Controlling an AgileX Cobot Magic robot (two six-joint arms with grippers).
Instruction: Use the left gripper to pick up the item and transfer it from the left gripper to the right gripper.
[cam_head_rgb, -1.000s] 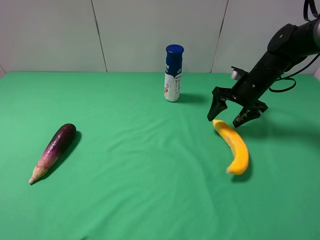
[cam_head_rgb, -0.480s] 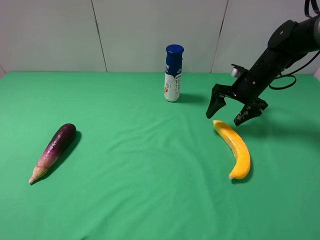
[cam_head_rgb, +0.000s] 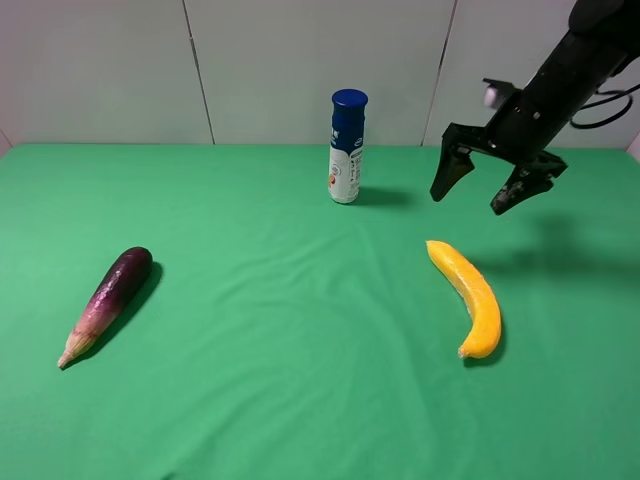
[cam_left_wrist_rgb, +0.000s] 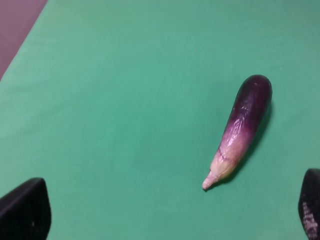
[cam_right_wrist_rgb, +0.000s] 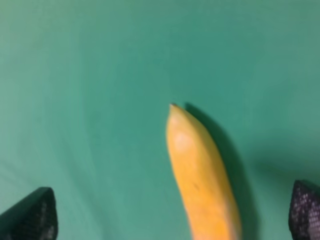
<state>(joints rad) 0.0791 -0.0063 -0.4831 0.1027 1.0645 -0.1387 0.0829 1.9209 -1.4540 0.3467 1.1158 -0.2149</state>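
Black jaws of the right gripper (cam_head_rgb: 483, 188) are spread wide and hold nothing, raised above the green counter (cam_head_rgb: 280, 330) beyond the far tip of the banana (cam_head_rgb: 467, 293), which lies flat on the cloth, untouched. Only two fingertips (cam_left_wrist_rgb: 22, 210) of the left gripper (cam_left_wrist_rgb: 165, 212) are seen, set far apart and empty, back from the eggplant (cam_left_wrist_rgb: 240, 127) at the counter's left. A bottle (cam_head_rgb: 346, 147) stands upright at the back, between the two.

The white bottle (cam_head_rgb: 346, 150) at the far middle carries a printed label, too small to read.
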